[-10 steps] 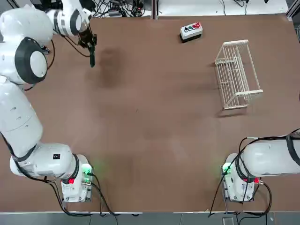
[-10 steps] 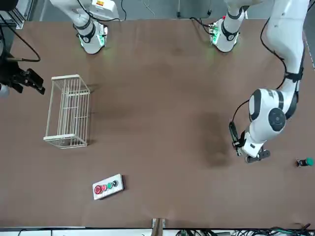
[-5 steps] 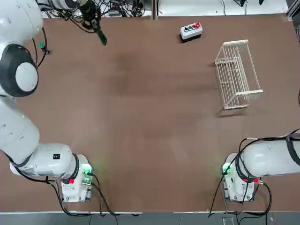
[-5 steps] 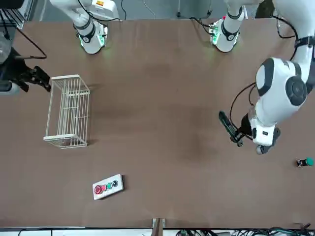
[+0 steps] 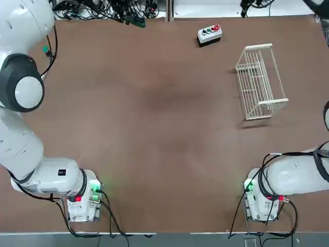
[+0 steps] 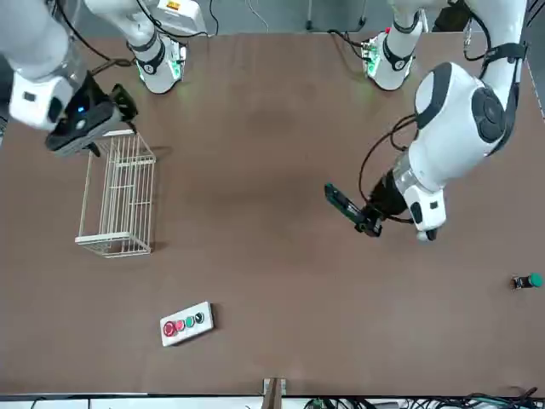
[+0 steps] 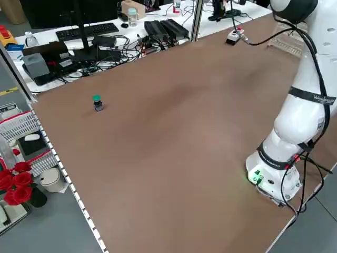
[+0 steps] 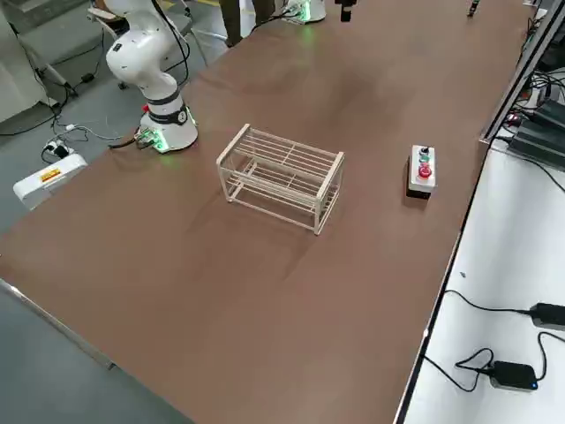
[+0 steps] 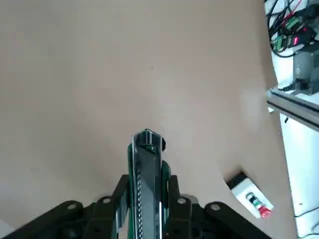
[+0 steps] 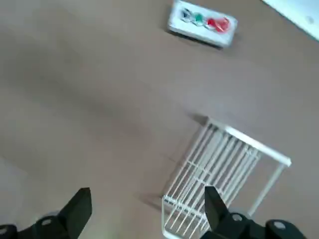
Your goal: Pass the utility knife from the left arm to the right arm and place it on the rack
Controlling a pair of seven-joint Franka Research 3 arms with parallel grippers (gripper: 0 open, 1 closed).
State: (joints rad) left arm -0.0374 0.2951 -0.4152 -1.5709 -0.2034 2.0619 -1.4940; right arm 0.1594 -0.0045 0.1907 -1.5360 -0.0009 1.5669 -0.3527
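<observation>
The left wrist view shows the slim dark green-black utility knife (image 9: 147,184) clamped in the black left gripper (image 9: 148,199); the top view shows the white wire rack (image 5: 259,82) well apart from it, and the open black right gripper (image 10: 148,211) holds nothing.

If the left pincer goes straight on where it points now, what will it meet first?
Probably the bare tabletop, which the utility knife in the left pincer would touch first. The button box looks off to one side. Height is hard to judge.
</observation>
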